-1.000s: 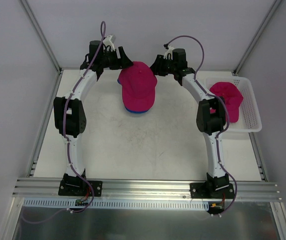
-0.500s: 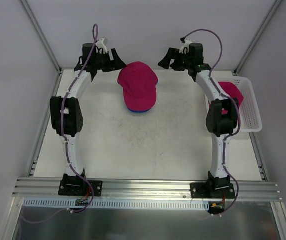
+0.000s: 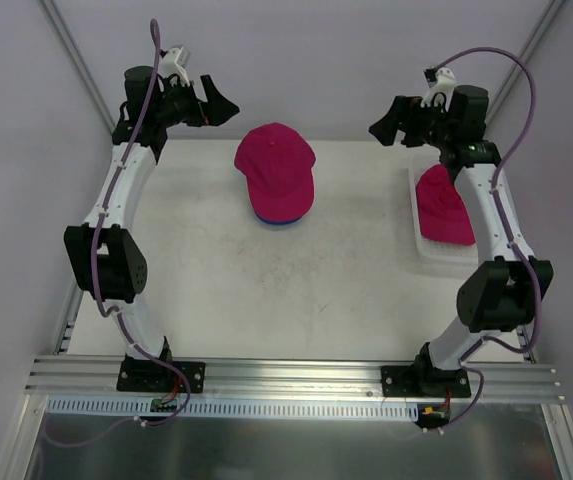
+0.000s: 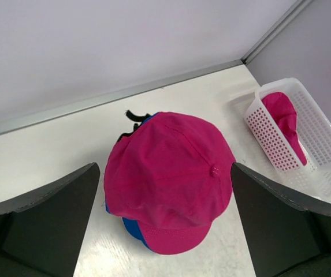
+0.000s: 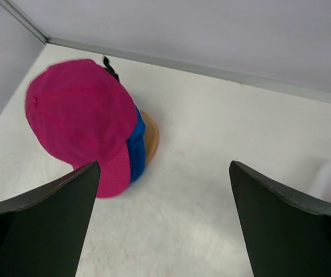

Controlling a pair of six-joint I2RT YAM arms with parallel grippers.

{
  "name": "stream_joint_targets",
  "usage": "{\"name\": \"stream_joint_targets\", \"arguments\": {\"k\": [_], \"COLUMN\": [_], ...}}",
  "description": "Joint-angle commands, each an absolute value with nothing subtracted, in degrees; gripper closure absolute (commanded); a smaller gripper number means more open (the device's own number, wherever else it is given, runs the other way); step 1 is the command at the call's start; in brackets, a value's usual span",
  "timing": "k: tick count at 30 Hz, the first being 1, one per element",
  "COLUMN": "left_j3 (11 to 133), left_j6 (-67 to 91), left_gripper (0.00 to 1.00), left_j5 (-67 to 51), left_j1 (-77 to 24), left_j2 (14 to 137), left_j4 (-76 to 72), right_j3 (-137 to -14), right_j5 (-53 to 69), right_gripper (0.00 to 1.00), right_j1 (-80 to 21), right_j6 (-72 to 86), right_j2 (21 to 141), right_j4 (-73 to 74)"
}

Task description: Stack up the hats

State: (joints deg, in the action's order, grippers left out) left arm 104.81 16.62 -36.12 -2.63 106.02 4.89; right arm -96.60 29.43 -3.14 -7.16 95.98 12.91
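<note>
1 magenta hat (image 3: 276, 168) sits atop the blue hat (image 5: 135, 141) at the table's (image 3: 266, 300) far middle, with an orange-brown object (image 5: 151, 135) beneath. The second magenta hat (image 3: 441, 205) lies in the white tray (image 3: 436, 256). The left gripper (image 3: 224, 98) and right gripper (image 3: 382, 120) flank the stack with fingers spread and empty, higher and farther out than 0.5 s ago.

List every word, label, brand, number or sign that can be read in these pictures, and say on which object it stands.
None: no text can be read in any view. The top pink hat, the blue hat under it, the second pink hat and the white basket holding it all show plain surfaces, with no logo, label or number visible.
</note>
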Motion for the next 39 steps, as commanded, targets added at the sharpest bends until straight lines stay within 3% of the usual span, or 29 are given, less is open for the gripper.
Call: {"name": "stream_joint_targets", "arguments": {"k": [1,8,14,16,21,25,36,39], "left_j3": [101.2,80.5,69.2,68.1,67.2,68.7,69.1,71.2], "left_j6": [12.3,1.6,-0.9,-1.1,-1.7,-0.5,-0.3,-1.3], "left_gripper": [0.01,0.01,0.01,0.01,0.01,0.01,0.01,0.01], "left_j5": [-38.2,-35.5,-35.1,-37.0,-39.1,-37.6,-30.4,-30.1], "left_j1": [-2.9,-2.9,-2.9,-2.9,-2.9,-2.9,-2.9,-2.9], "left_j2": [100.6,85.2,77.0,76.0,76.0,77.5,77.8,79.0], "left_j4": [3.8,7.2,7.6,7.7,8.6,10.0,11.1,12.4], "right_j3": [-92.7,-92.1,-97.5,-99.2,-103.4,-105.0,-104.9,-107.3], "right_j5": [28.1,22.4,17.2,17.0,11.7,9.7,-3.0,-2.2], "right_gripper": [0.0,0.03,0.22,0.3,0.35,0.45,0.41,0.5], "right_j1": [-0.3,13.3,17.9,17.9,17.0,16.2,15.2,15.1], "right_j6": [-14.4,-31.3,-38.0,-36.8,-32.2,-31.3,-29.2,-29.6], "right_j2": [89.8,90.4,99.1,103.5,110.1,115.4,124.8,127.4], "right_j4": [20.9,41.9,50.6,50.5,46.4,43.6,37.1,40.1]}}
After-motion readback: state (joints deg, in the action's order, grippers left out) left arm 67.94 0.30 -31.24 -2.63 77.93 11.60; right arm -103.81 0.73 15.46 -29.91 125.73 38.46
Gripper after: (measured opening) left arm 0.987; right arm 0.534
